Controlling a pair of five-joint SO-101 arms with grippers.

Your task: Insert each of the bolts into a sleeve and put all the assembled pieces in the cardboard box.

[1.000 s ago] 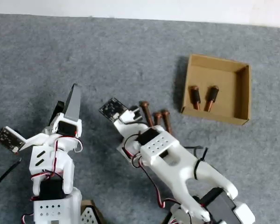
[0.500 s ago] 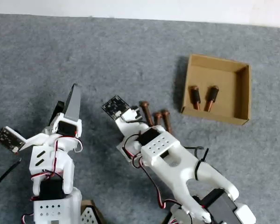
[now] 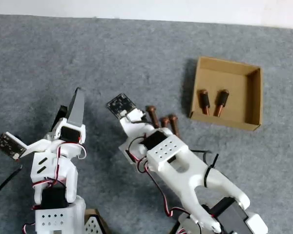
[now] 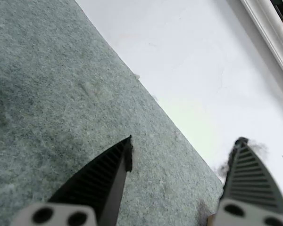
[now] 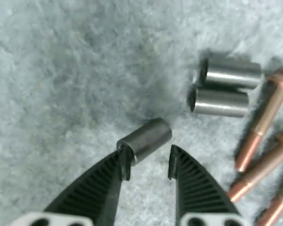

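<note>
R gripper (image 5: 148,160) (jaws apart) has nudged fwd, tips at a sleeve (image 5: 145,140); L gripper (image 4: 184,155) also open.

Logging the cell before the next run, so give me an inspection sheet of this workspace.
Surface: grey felt mat.
Job's things: cardboard box holds two assembled pieces; three bolts and three sleeves lie loose on the mat.
Clutter: nothing seen.
End effectors: left end effector open, empty, above the mat; right end effector open, one sleeve at its fingertips.
Cables: servo wires on both arms; black cable beside the left arm.
Surroundings: white surface beyond the mat.
</note>
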